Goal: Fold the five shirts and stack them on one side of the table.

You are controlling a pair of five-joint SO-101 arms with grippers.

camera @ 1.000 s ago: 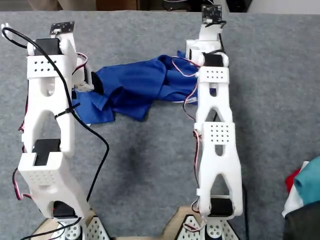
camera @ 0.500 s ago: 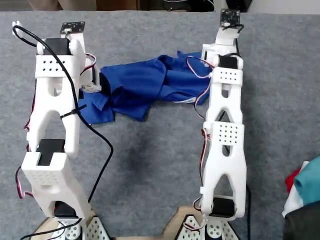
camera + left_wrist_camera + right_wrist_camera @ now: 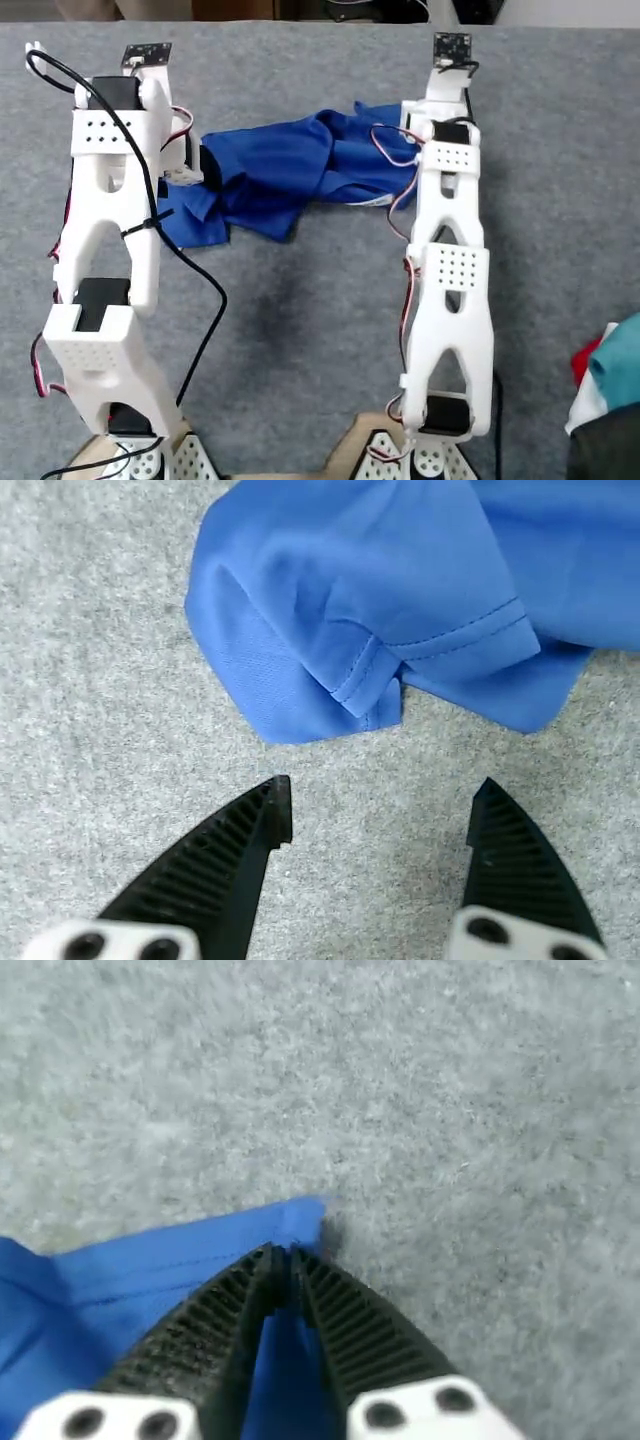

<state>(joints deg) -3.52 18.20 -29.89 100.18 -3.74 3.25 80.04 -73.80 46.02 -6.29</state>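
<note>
Here's the blue shirt (image 3: 285, 180), bunched up on the grey bench (image 3: 300, 340), its long axis running straight across from one arm to the other. The right claw (image 3: 283, 1256) is pinched together on a corner of the shirt's hem at its own end, with cloth clamped in its grip. At the shirt's other end the left claw (image 3: 385, 792) hangs wide apart, just short of a folded-over sleeve edge (image 3: 365, 675) that lies dead ahead of it, not touching. That arm is the nearer one here, so I reckon the coming grab is its job. Count: one shirt laid out, two claws, plus one heap of clothes (image 3: 605, 375) well apart from the shirt, beyond the right arm (image 3: 445, 300). I can't tell how many pieces are in it.
</note>
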